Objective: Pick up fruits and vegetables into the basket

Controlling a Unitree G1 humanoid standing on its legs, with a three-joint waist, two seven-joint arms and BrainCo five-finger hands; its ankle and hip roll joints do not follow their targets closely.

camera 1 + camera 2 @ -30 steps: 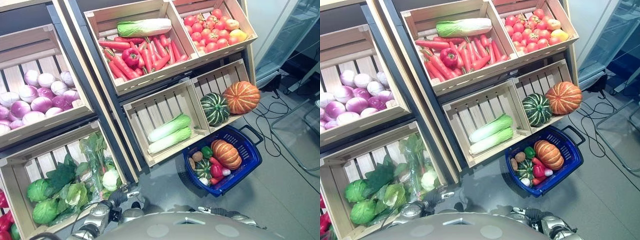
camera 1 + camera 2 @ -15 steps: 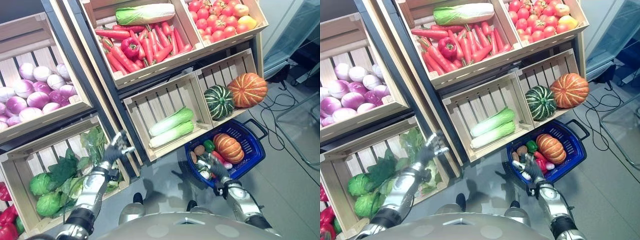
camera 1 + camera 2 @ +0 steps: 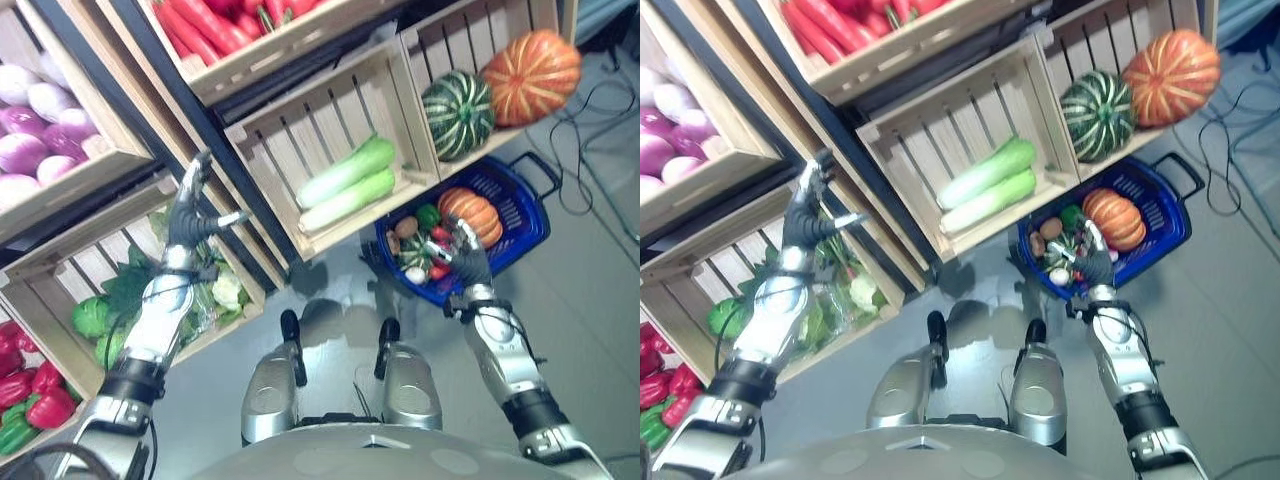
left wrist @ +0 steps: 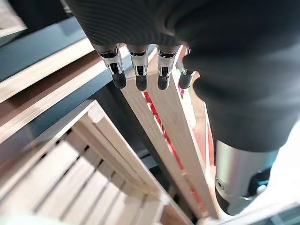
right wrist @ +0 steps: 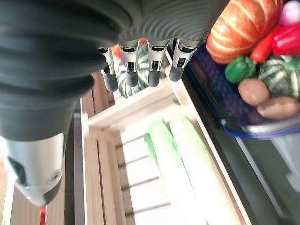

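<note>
The basket (image 3: 520, 215) sits on the floor below the lower crates, blue, with one orange pumpkin (image 3: 470, 210), a small green squash, a green pepper and other small pieces inside. My right hand (image 3: 468, 256) hovers at its near edge with fingers straight and relaxed, holding nothing. My left hand (image 3: 190, 205) is raised before the rack's dark post, fingers spread wide and thumb out, empty too. The middle crate (image 3: 300, 150) holds two long green cabbages (image 3: 345, 185). The crate beside it holds two: one striped green squash (image 3: 458, 100) and one big orange pumpkin (image 3: 530, 75).
</note>
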